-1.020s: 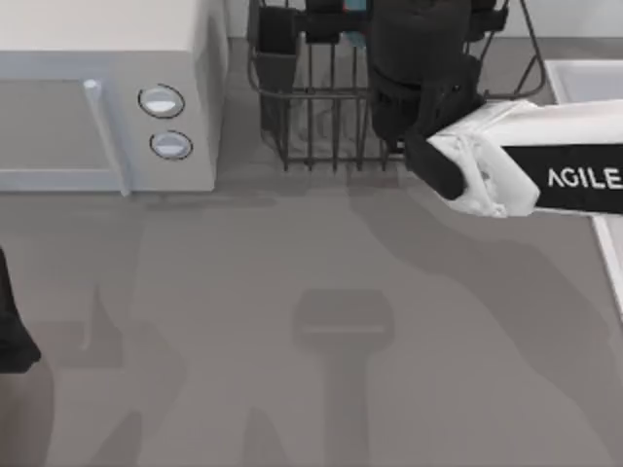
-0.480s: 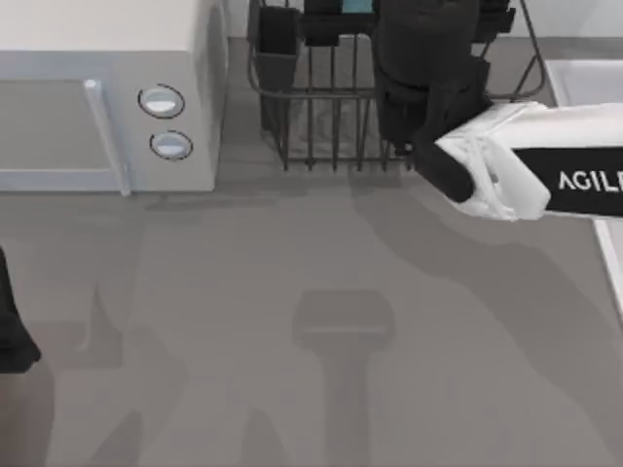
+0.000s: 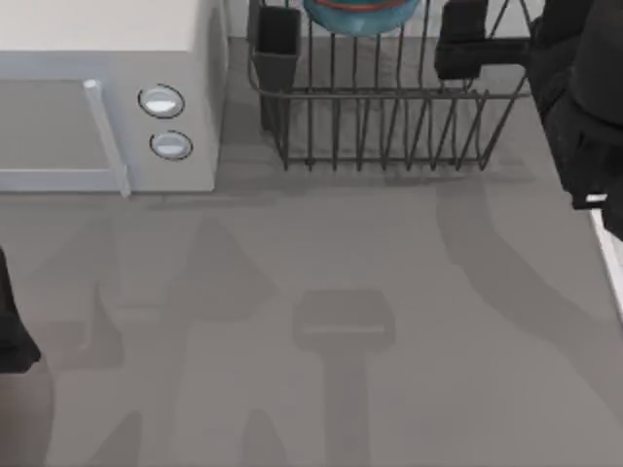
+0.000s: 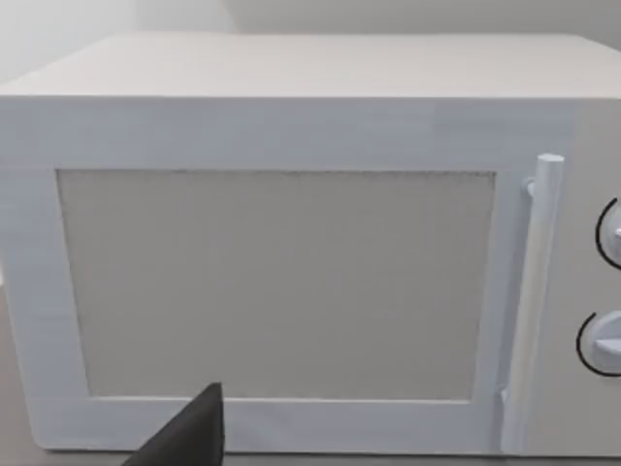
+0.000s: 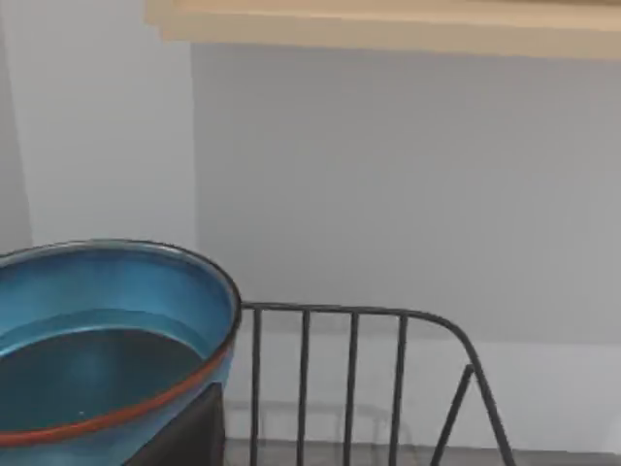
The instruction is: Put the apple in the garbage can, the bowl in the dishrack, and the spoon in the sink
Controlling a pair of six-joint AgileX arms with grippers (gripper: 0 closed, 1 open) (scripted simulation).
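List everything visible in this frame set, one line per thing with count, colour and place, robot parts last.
bowl: one, deep blue with a reddish-brown rim, sitting in the dishrack at the top edge of the top view.
dishrack: one, black wire, at the back of the table, right of centre.
utensil cup: one, dark, at the dishrack's left corner.
microwave: one, white with two round knobs, back left of the table.
sink: one, pale rim just showing at the right edge.
table: one, grey.
left arm: one, black, parked at the left edge.
right arm: one, black, at the right edge beside the dishrack; its tool state is not clear.
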